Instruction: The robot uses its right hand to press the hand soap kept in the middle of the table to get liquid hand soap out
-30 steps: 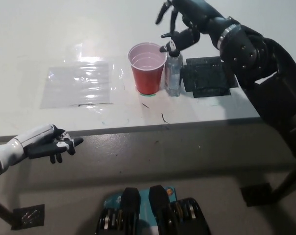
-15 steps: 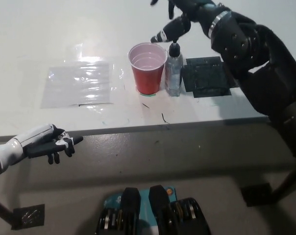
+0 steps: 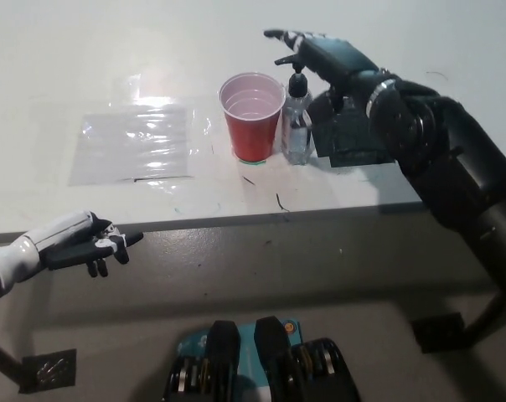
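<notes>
Above the soap (image 3: 297,117), right robot hand (image 3: 324,55) is open, palm down, fingers spread and reaching toward picture left past the pump head; it holds nothing, and contact with the pump can't be judged from this angle. Black forearm runs from the wrist down to the lower right, crossing over a dark mat (image 3: 353,138) on the surface (image 3: 60,75). Soap is a small clear bottle with a black pump, upright near mid-surface, touching or just beside a red cup (image 3: 253,113) on its left side in the picture. Cup is upright, its mouth open. Farther left lies a flat clear plastic sheet (image 3: 136,142), well apart from the cup. Left robot hand (image 3: 85,243) rests off the near edge of the surface at lower left, white with dark fingers loosely extended, open and empty.
</notes>
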Controlling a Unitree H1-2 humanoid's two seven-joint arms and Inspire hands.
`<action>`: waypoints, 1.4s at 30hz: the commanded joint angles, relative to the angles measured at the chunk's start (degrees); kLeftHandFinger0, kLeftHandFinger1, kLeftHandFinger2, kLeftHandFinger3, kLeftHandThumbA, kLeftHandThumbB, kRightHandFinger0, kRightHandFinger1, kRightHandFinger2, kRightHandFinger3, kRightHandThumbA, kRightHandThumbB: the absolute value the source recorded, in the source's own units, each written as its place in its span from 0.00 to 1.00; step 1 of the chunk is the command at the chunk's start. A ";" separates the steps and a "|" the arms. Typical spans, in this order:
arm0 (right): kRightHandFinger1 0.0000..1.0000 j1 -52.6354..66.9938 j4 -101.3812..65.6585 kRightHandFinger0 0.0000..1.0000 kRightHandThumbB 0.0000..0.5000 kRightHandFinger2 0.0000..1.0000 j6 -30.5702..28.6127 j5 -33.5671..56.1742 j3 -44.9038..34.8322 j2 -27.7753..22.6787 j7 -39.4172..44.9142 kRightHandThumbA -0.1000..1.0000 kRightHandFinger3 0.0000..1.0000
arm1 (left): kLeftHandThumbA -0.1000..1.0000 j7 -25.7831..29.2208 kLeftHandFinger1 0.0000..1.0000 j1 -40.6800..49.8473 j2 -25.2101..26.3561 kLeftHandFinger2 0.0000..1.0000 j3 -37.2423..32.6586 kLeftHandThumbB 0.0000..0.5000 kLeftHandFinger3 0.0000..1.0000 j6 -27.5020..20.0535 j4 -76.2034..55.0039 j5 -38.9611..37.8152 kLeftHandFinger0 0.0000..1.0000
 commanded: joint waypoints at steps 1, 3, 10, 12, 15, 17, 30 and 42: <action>1.00 -2.52 0.65 1.00 0.78 1.00 -3.54 -2.37 0.12 -0.08 -3.19 1.00 1.00 | 0.84 -1.02 0.38 -2.04 2.39 0.50 0.25 0.28 0.62 1.07 -1.22 0.78 0.43; 1.00 -1.98 0.54 1.00 0.80 1.00 -3.70 -2.33 -0.12 0.06 -3.52 1.00 1.00 | 0.85 -1.11 0.38 -2.27 2.38 0.49 0.12 0.31 0.61 1.07 -1.16 0.83 0.43; 1.00 -2.29 1.42 1.00 0.75 1.00 -5.48 -4.84 1.27 0.69 -5.46 1.00 1.00 | 0.86 -1.75 0.38 -2.84 2.57 0.48 -0.24 0.34 0.61 1.07 -0.91 0.93 0.43; 1.00 -3.09 1.55 1.00 0.73 1.00 -6.99 -6.84 2.76 0.64 -6.44 1.00 1.00 | 0.86 -1.77 0.39 -2.72 2.57 0.49 -0.22 0.35 0.62 1.07 -1.15 1.63 0.43; 1.00 -3.80 1.41 1.00 0.72 1.00 -8.23 -7.51 3.24 0.53 -7.35 1.00 1.00 | 0.86 -2.01 0.40 -2.70 2.59 0.50 -0.17 0.33 0.62 1.07 -1.21 1.69 0.44; 1.00 -4.67 1.92 1.00 0.78 1.00 -8.55 -8.92 3.93 0.61 -8.29 1.00 1.00 | 0.86 -2.22 0.39 -2.67 2.51 0.50 -0.04 0.33 0.62 1.07 -1.11 1.74 0.44; 1.00 -5.90 2.51 1.00 0.91 1.00 -6.56 -20.79 12.69 -2.25 -8.19 1.00 1.00 | 0.83 -2.44 0.38 -3.31 2.22 0.49 0.24 0.33 0.62 1.07 -1.19 1.65 0.42; 1.00 -4.23 -2.26 1.00 0.88 1.00 -6.17 -20.30 11.00 -4.57 -5.05 1.00 1.00 | 0.86 -2.62 0.32 -4.05 2.89 0.45 -0.14 0.35 0.62 1.07 -1.43 2.93 0.33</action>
